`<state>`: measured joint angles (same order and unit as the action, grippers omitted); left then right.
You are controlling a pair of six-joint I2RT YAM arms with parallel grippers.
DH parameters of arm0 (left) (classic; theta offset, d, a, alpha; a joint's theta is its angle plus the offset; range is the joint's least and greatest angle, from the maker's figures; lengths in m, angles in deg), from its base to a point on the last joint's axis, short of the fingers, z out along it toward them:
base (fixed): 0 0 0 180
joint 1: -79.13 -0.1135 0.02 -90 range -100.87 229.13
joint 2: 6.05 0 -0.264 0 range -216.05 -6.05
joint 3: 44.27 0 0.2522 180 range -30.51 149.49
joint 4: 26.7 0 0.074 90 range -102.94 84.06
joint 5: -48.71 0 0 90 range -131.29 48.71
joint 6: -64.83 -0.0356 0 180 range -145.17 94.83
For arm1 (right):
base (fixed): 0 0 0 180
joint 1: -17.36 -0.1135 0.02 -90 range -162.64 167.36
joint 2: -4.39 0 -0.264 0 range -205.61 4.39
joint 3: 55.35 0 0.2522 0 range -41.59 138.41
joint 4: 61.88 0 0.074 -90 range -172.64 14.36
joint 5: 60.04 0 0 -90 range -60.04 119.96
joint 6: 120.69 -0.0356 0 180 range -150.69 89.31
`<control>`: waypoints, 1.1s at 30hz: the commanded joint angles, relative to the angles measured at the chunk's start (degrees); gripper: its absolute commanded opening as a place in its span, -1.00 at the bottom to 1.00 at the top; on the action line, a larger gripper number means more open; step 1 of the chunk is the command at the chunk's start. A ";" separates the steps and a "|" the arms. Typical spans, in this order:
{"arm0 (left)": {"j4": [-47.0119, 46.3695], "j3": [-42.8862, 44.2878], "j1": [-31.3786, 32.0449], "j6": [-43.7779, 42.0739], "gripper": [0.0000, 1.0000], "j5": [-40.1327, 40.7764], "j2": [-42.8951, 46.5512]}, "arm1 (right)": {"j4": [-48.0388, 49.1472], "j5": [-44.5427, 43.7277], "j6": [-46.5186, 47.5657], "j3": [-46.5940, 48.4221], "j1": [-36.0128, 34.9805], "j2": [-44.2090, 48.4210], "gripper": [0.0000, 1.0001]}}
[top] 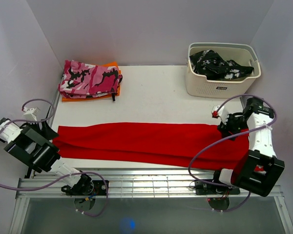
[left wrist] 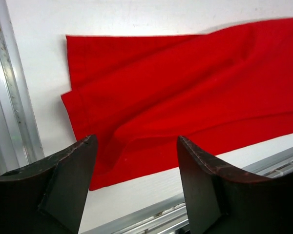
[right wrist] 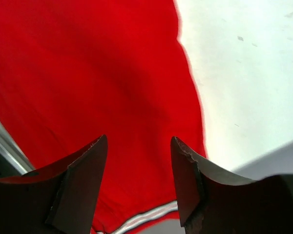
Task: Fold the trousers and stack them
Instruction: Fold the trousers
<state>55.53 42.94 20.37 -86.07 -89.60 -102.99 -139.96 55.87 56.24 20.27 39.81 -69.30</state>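
The red trousers (top: pixel 151 141) lie flat in a long strip across the near part of the table, folded lengthwise. My left gripper (top: pixel 48 131) is open and empty just above the trousers' left end, the leg cuffs (left wrist: pixel 83 112). My right gripper (top: pixel 223 127) is open and empty above the right end, where thin white stripes (right wrist: pixel 146 217) show on the red fabric (right wrist: pixel 88 73). Neither gripper holds the cloth.
A folded pink camouflage garment (top: pixel 88 78) lies on an orange one at the back left. A white basket (top: pixel 219 87) with a black-and-white garment (top: pixel 217 66) stands at the back right. A metal rail (top: pixel 146 183) runs along the near table edge.
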 commanded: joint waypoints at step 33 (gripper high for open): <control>-31.01 -28.02 42.86 22.05 0.26 23.69 12.06 | 16.05 -17.30 -14.15 -15.73 -15.42 -8.56 0.27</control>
<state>31.46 14.00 63.36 -69.90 -72.95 -87.67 -127.72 37.91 47.02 3.71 27.36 -75.31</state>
